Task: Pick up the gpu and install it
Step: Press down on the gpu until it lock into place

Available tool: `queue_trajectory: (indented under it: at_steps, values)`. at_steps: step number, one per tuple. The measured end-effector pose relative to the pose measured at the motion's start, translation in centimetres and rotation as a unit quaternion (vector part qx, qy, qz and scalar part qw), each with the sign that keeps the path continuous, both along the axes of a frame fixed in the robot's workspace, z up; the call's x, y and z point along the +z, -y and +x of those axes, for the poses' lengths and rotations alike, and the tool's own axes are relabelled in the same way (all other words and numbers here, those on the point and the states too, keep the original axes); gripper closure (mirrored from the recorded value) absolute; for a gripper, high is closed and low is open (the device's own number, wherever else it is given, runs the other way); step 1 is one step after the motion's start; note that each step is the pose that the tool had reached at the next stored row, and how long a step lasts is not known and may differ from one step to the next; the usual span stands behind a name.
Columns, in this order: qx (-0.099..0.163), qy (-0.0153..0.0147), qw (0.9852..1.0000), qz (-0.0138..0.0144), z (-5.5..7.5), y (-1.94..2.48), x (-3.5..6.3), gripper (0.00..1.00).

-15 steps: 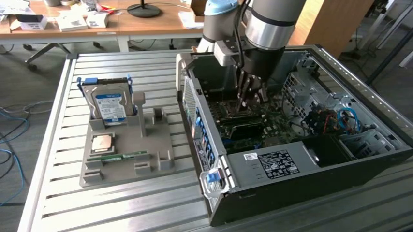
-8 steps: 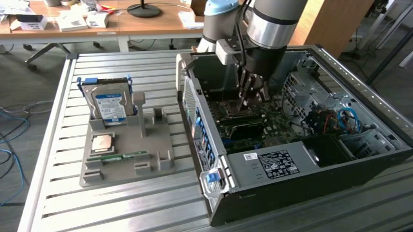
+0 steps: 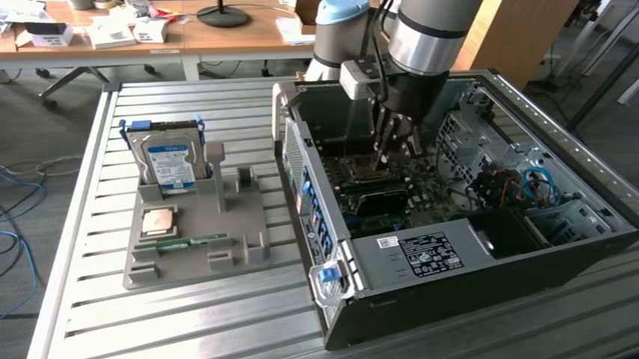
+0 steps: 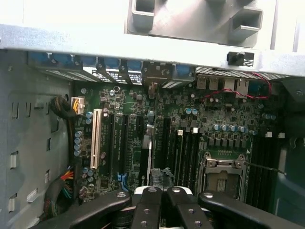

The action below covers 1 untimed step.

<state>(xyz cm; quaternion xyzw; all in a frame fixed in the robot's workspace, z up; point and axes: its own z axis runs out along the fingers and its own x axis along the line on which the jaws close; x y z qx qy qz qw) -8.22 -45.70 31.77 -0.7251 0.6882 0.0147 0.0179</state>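
gripper [image 4: 161, 192] closed and empty, no card held between the fingers.

No text can be made out anywhere. The hard drive [image 3: 170, 163], standing in the grey holder [image 3: 194, 224] on the exterior view's left, bears a blue label with print too small to read. A white-and-black sticker [image 3: 427, 253] on the near part of the computer case [image 3: 469, 299] is likewise illegible.
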Motion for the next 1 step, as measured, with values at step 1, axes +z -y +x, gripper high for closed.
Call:
queue_trajectory:
  at_steps: [1]
  values:
    - [0.0, 0.0, 1.0, 0.0, 0.0, 0.0, 0.0, 0.89]
